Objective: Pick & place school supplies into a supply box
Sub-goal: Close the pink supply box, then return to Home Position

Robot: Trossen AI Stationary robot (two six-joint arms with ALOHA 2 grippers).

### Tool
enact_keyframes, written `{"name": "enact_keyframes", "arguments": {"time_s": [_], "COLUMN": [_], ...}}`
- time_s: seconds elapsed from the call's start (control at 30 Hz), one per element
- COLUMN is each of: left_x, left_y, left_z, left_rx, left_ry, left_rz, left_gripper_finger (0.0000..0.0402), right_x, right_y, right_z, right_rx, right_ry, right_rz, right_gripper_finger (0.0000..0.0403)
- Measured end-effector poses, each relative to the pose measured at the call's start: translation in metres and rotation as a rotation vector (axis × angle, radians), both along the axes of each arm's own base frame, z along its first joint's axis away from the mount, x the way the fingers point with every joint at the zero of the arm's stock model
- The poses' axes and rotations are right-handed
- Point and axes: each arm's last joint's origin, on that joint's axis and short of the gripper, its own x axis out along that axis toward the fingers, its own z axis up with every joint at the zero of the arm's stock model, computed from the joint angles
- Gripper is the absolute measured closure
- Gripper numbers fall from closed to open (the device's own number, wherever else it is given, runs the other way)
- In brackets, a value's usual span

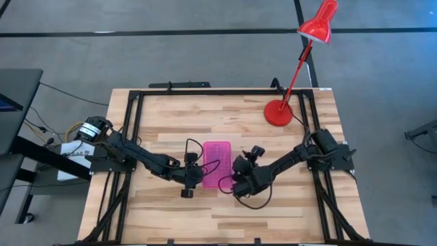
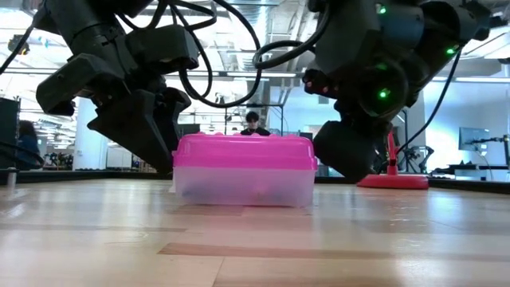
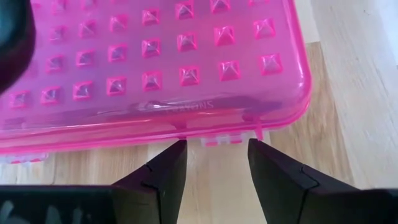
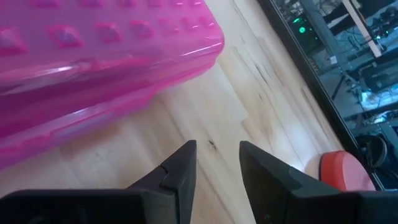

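- Supply box [image 1: 217, 164], pink lid down, sits mid table [image 1: 225, 116] btwn both arms.
- Left gripper [image 3: 216, 163]: fingers parted, empty, at box's left edge by latch.
- Right gripper [image 4: 217, 163]: fingers parted, empty, just right of box.
- Box prob light, stiff, slick plastic; grip across short sides or edge lip.

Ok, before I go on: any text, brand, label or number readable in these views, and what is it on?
Nothing reads for certain.
Supply box: a short raised word is moulded into the pink lid near its left edge, mirrored and too faint to read.
Red lamp: no text visible.
Left gripper and right gripper: no markings visible on the fingers.
Monitors in the room behind, low view: too small to read.
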Motion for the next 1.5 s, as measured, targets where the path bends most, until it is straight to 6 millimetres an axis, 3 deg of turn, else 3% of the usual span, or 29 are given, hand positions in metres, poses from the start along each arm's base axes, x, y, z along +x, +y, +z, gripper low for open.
{"name": "enact_keyframes", "arguments": {"time_s": [0.47, 0.7, 0.97, 1.27, 1.5], "left_x": [-0.006, -0.013, -0.021, -0.045, -0.061], "left_y": [0.004, 0.010, 0.004, -0.007, -0.007], "left_z": [-0.004, -0.002, 0.032, 0.079, 0.105], "left_rx": [0.050, 0.161, 0.257, 0.285, 0.282], "left_ry": [0.060, 0.078, -0.089, -0.292, -0.372], "left_rz": [0.041, 0.146, 0.185, 0.153, 0.085], "left_gripper_finger": [0.0235, 0.0235, 0.0235, 0.0235, 0.0235], "right_x": [-0.025, -0.037, -0.056, -0.077, -0.103], "right_y": [0.007, 0.020, 0.049, 0.085, 0.088], "right_z": [0.005, 0.027, 0.063, 0.106, 0.141], "right_rx": [-0.077, -0.116, -0.131, -0.161, -0.167], "right_ry": [0.021, -0.047, -0.063, -0.263, -0.350], "right_rz": [-0.071, -0.016, 0.200, 0.401, 0.467], "right_gripper_finger": [0.0286, 0.0286, 0.0286, 0.0286, 0.0285]}}
